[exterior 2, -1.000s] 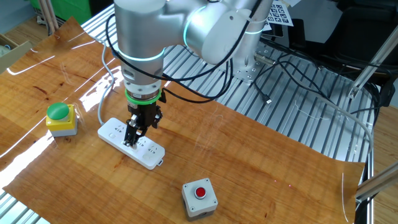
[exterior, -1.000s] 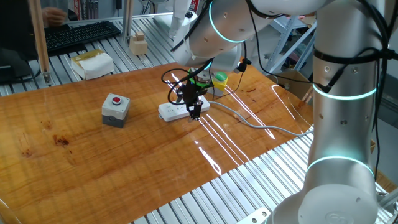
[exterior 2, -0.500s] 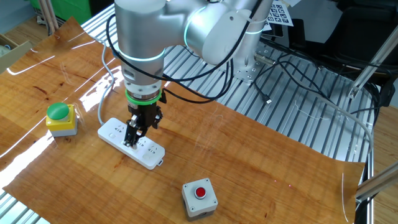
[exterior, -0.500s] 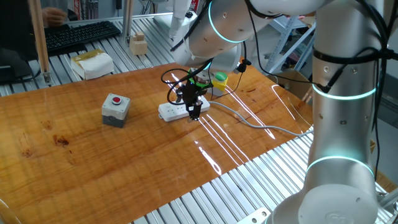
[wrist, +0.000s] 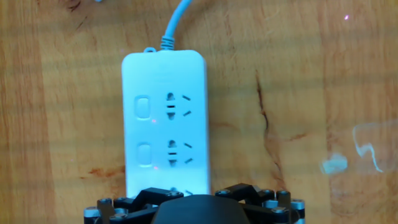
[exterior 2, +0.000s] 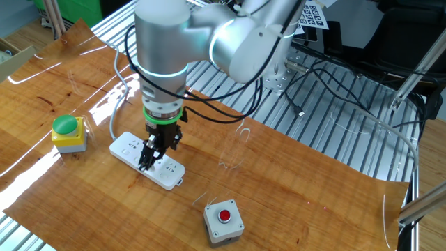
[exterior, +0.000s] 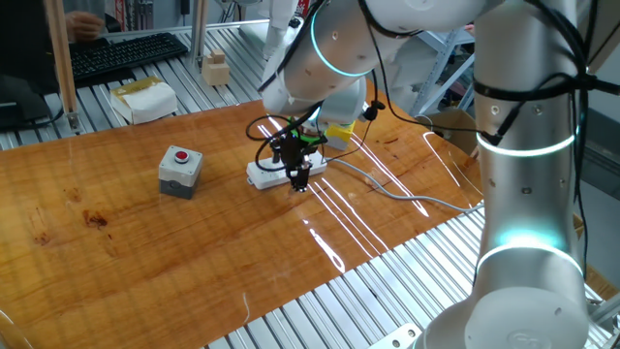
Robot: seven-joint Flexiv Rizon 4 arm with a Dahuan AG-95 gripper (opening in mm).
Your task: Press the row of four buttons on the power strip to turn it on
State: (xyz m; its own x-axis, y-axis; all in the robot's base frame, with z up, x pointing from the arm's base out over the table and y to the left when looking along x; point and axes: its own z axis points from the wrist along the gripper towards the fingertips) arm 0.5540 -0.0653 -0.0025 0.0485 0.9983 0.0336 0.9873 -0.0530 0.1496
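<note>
The white power strip (exterior: 263, 174) (exterior 2: 129, 147) lies flat on the wooden table, its grey cable (exterior: 387, 189) trailing off to the right. My gripper (exterior: 300, 181) (exterior 2: 147, 163) points straight down onto the half of the strip away from the cable. Its jaws stand wide and hold nothing. In the hand view the power strip (wrist: 165, 74) runs up the middle, with the cable (wrist: 175, 22) at the top. Two of the row of four buttons (wrist: 143, 107) show along its left edge, each with a faint red glow beside it. The gripper's black housing (wrist: 196, 211) hides the others.
A grey box with a red button (exterior: 180, 169) (exterior 2: 224, 222) stands apart from the strip. A green-capped yellow button box (exterior 2: 67, 132) sits near the strip's cable end. Ribbed metal bench (exterior 2: 313, 118) surrounds the wooden board. A keyboard (exterior: 126, 53) lies at the back.
The arm's upper links have swung a little and the gripper has shifted slightly along the strip, away from the cable end. The strip has not moved.
</note>
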